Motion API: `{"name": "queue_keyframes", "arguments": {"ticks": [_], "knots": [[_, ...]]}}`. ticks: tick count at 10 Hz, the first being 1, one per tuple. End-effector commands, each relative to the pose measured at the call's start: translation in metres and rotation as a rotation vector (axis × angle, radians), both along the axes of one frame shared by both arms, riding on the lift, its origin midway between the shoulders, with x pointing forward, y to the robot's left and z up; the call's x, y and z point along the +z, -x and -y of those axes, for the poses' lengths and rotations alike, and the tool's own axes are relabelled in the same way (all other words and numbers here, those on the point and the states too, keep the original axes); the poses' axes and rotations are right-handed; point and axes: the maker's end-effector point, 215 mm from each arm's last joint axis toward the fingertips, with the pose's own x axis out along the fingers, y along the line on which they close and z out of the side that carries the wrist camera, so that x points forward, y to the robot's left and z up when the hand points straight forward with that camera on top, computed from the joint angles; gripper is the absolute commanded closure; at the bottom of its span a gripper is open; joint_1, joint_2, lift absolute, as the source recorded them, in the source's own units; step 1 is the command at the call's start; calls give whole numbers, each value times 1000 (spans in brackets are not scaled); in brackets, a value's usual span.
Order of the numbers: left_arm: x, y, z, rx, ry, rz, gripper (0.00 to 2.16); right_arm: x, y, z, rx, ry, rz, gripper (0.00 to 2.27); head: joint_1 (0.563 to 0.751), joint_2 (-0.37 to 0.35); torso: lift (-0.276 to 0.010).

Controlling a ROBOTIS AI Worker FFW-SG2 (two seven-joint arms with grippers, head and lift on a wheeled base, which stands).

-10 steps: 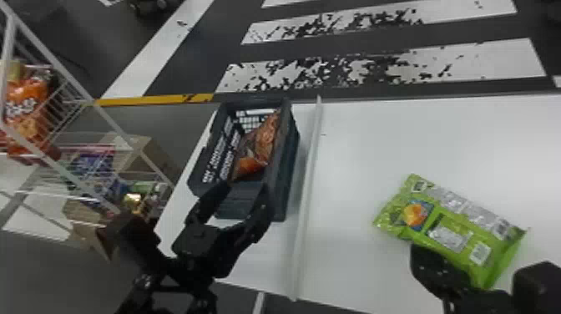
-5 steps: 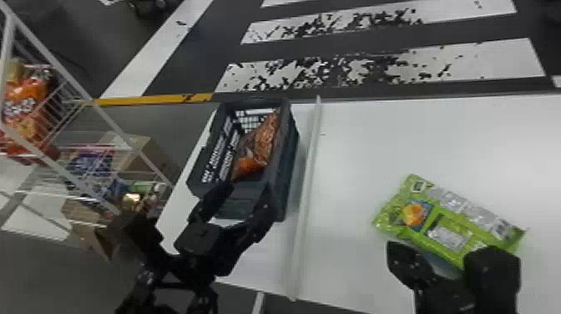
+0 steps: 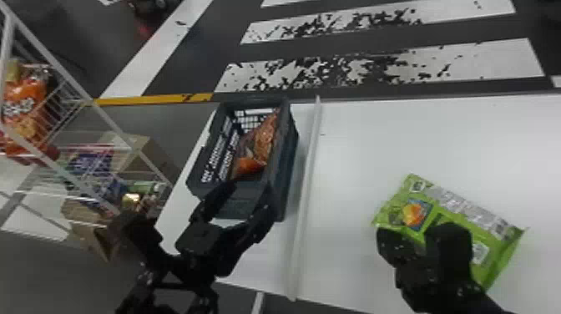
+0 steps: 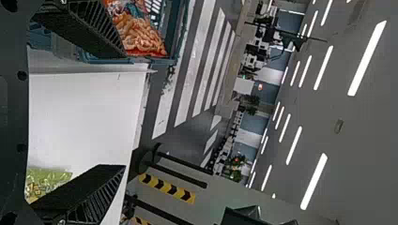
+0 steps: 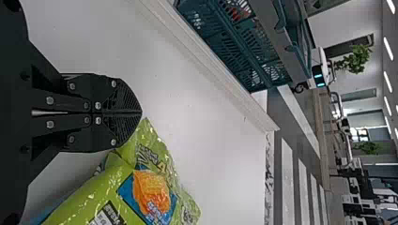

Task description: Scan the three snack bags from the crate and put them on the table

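Observation:
My left gripper (image 3: 249, 201) stands open at the near end of the dark crate (image 3: 291, 167). An orange snack bag (image 3: 255, 152) leans inside the crate. In the left wrist view, the left gripper (image 4: 119, 112) has widely parted fingers with nothing between them; the orange bag (image 4: 141, 35) lies beyond one finger. My right gripper (image 3: 421, 236) is over the near left part of the green snack bag (image 3: 499, 246), which lies flat on the white table (image 3: 375, 142). In the right wrist view, the right gripper (image 5: 141, 113) has its fingers pressed together, beside a corner of the green bag (image 5: 187, 206).
A raised white strip (image 3: 307, 188) runs along the table between crate and green bag. To the left stands a white wire rack (image 3: 110, 125) with an orange bag (image 3: 25, 112) and other packages. Striped floor lies past the table's far edge.
The right gripper has moved left and a little farther from the robot across the green bag, and its fingers have closed. The left gripper has hardly moved.

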Motion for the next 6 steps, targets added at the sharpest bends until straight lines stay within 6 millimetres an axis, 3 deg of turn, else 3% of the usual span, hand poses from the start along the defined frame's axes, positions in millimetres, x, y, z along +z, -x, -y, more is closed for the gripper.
{"name": "queue_keyframes", "arguments": {"ticks": [1, 4, 6], "knots": [[0, 0, 4, -5, 10, 2, 29, -5, -19, 6, -24, 31, 9, 2108, 695, 350, -94], [1, -2, 9, -15, 18, 7, 29, -16, -53, 34, -122, 80, -2, 2105, 695, 350, -94], [2, -2, 9, -17, 18, 10, 29, -12, -68, 51, -172, 93, 14, 2105, 695, 336, -94]]}}
